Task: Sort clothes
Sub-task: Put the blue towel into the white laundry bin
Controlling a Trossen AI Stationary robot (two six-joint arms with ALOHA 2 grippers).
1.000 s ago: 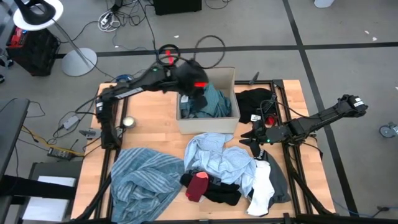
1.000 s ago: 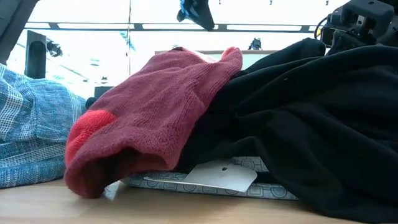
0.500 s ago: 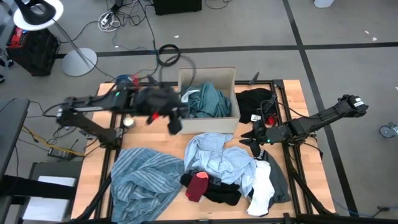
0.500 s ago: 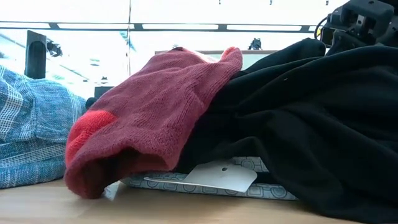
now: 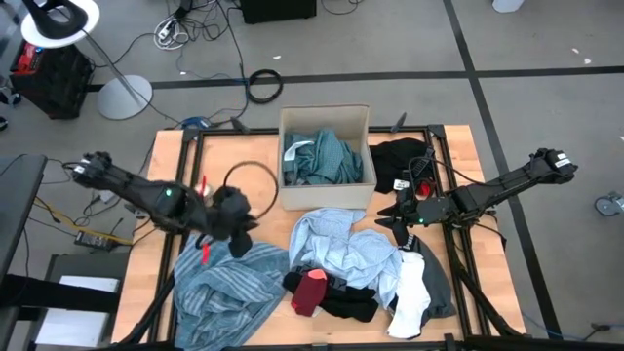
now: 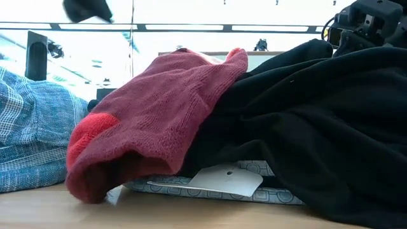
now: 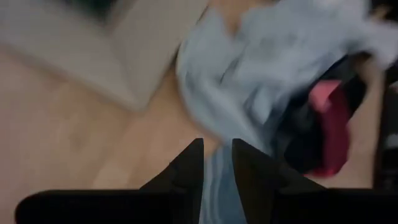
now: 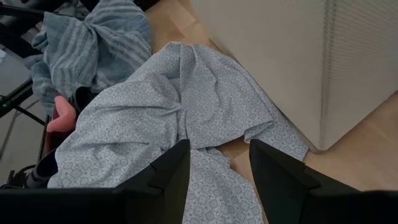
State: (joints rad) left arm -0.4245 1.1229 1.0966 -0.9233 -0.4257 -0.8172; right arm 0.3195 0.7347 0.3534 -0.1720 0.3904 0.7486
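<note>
At the left of the table the left gripper (image 5: 232,216) is moving high over the far edge of the blue-grey striped garment (image 5: 222,281). Its wrist view shows the fingers (image 7: 189,163) nearly together with only a thin gap and nothing between them. That striped cloth lies bunched in loose folds on the near left of the table, so it should be light and limp; a raised ridge of a fold near its far edge looks the best place to pinch.

In the middle, the cardboard box (image 5: 325,117) already holds a teal garment (image 5: 324,158). Near of it sprawls the light blue patterned shirt (image 5: 346,246), thin and likely to drape and drag its neighbours if lifted by a corner. At its near edge sit the small red piece (image 5: 311,289) and a black garment (image 5: 349,298), overlapping, soft and easily snagged together.

To the right, the right gripper (image 5: 400,218) rests over the shirt's right edge, fingers (image 8: 168,174) moderately spread and empty. A white garment (image 5: 409,292) lies near it, and another black piece (image 5: 399,158) at the far right.
</note>
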